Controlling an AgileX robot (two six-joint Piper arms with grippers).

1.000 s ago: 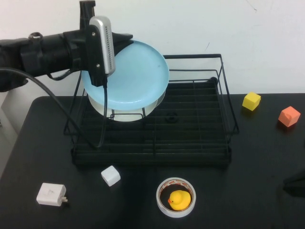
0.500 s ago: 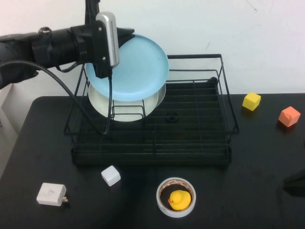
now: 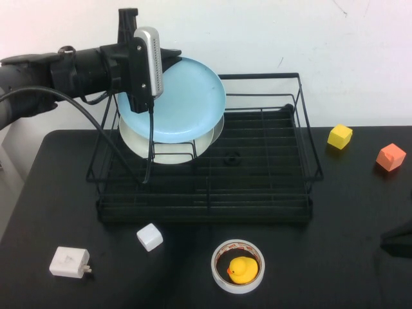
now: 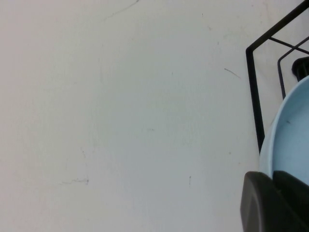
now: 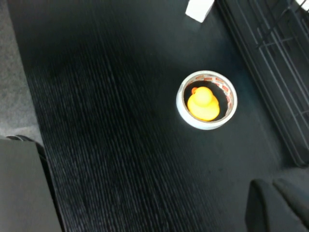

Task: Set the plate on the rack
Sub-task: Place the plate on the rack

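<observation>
Three plates in rack [image 3: 257, 167]: light-blue plate [image 3: 183, 100] tilted at rack's rear left, pinched at rim by left gripper [image 3: 168, 61]; cream and grey plates mostly hidden behind it. Three cubes: white [image 3: 149, 237], yellow [image 3: 339, 136], orange [image 3: 391, 157]. One duck [image 3: 243, 268] inside tape roll [image 3: 219, 277]. Right gripper [image 5: 280, 203] low over table's right edge, cropped; opening: cannot tell. Left wrist view: plate rim, wall, rack wires, gripper

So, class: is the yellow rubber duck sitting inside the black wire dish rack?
No: the yellow rubber duck sits inside a tape roll on the table, outside the black wire dish rack.

Even, bright lighting; soft shadows; slight blur.
</observation>
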